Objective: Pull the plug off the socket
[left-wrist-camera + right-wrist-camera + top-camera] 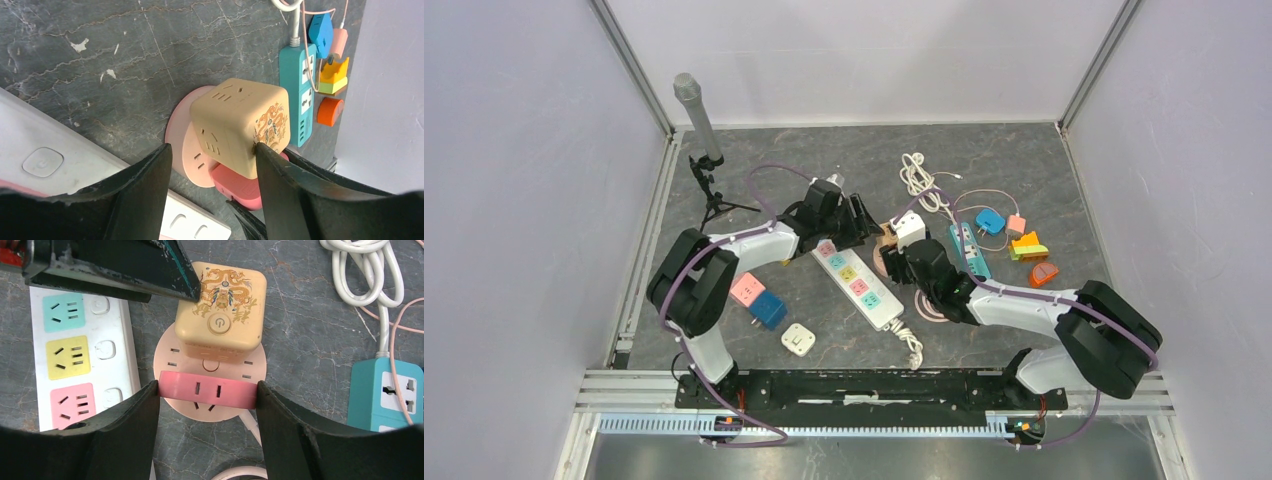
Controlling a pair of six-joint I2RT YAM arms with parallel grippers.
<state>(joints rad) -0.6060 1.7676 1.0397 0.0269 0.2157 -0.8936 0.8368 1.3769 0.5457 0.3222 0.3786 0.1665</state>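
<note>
Bolted to the black mounting rail (874, 385) at the table's near edge, both arms reach inward toward the middle; just beyond the rail lies a white square adapter (797, 340), and to its left a pink cube (747, 289) touches a blue cube (771, 310); a white power strip (856, 282) with coloured outlets runs diagonally between the two arms; at its right side the right gripper (208, 392) is clenched on the pink plug (207, 389), one finger pressed against each end; the plug sits on the near part of the round pink socket (170, 357), which lies flat on the dark stone-patterned table just beside the strip; on the far part of that same socket stands a beige cube (220, 315) with a dragon print and a power button on top, a narrow band of socket showing between it and the plug; the left gripper (212, 147) straddles this cube with jaws apart, its right finger touching the cube's printed face and its left finger clear of it; farther right lie a teal power strip (970, 250), a blue adapter (990, 220) and a yellow-orange adapter (1029, 245); a coiled white cable (914, 175) rests beyond them; a microphone on a tripod (696, 110) stands at the far left corner.
</note>
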